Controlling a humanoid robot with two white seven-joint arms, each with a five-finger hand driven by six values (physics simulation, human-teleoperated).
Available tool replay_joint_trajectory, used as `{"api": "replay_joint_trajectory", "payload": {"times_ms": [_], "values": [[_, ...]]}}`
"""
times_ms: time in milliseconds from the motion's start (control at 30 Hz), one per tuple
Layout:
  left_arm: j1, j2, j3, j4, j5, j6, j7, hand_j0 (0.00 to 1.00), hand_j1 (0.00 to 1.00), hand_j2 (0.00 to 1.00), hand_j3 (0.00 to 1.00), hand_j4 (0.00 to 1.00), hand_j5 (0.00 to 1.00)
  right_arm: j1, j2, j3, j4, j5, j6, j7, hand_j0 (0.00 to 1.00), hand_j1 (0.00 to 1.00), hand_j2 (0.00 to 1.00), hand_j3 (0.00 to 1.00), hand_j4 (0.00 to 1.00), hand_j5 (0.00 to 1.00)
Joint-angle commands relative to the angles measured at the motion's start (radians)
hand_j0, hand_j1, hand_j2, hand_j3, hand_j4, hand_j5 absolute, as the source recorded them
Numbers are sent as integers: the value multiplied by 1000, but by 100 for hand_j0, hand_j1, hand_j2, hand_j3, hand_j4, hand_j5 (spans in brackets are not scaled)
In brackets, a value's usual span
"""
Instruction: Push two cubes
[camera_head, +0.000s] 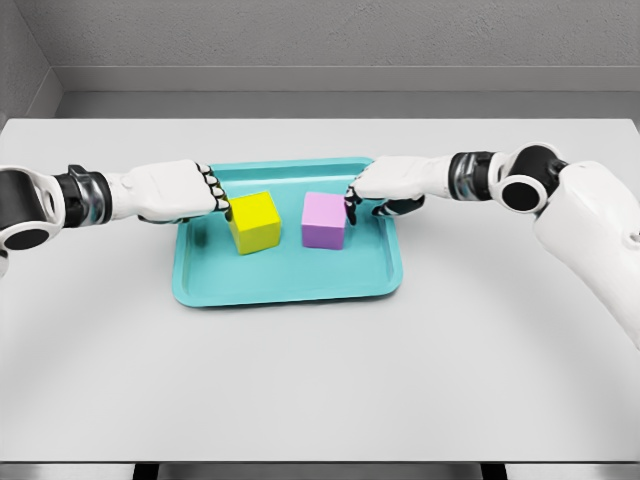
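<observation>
Teal tray (290, 285), yellow cube (255, 222), pink cube (324, 221)

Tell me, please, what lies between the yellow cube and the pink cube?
Only a bare strip of the teal tray separates the yellow cube and pink cube, per the head view.

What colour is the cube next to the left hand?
Yellow: the cube by the left hand, seen in the head view.

We counted two cubes: one yellow cube (254, 221) and one pink cube (324, 220). One teal tray (290, 285) held both. One white table (320, 380) lay beneath. Two hands showed: left hand (178, 192), right hand (385, 186).
</observation>
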Motion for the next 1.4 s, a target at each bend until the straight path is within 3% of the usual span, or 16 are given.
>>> {"api": "replay_joint_trajectory", "payload": {"times_ms": [0, 567, 733, 1033, 1100, 1167, 1367], "values": [[0, 3, 3, 7, 5, 2, 0, 72, 72, 72, 72, 72, 72, 0, 21, 10, 3, 22, -19, -1, 59, 59, 59, 59, 59, 59], [-26, -5, 9, 42, 6, 2, 0, 73, 73, 73, 73, 73, 73, -6, 79, 2, 5, 28, -19, -1, 59, 59, 59, 59, 59, 59], [-37, -3, 26, 116, 12, 2, 0, 74, 74, 74, 74, 74, 74, -8, 84, 2, 6, 28, -19, -1, 59, 59, 59, 59, 59, 59], [-34, 31, 66, 149, 54, 2, 0, 74, 74, 74, 74, 74, 74, -11, 67, 2, 42, 30, -19, -1, 59, 59, 59, 59, 59, 59], [-34, 41, 66, 148, 64, 2, 0, 74, 74, 74, 74, 74, 74, -9, 29, 0, 11, 25, -19, -1, 59, 59, 59, 59, 59, 59], [-32, 55, 68, 148, 83, 2, 0, 74, 74, 74, 74, 74, 74, 5, -37, -44, -113, 17, -19, -1, 59, 59, 59, 59, 59, 59], [-34, 138, 69, 143, 175, 2, 0, 75, 75, 75, 75, 75, 75, 43, -113, -98, -339, 13, -19, -1, 58, 58, 58, 58, 58, 58]]}}
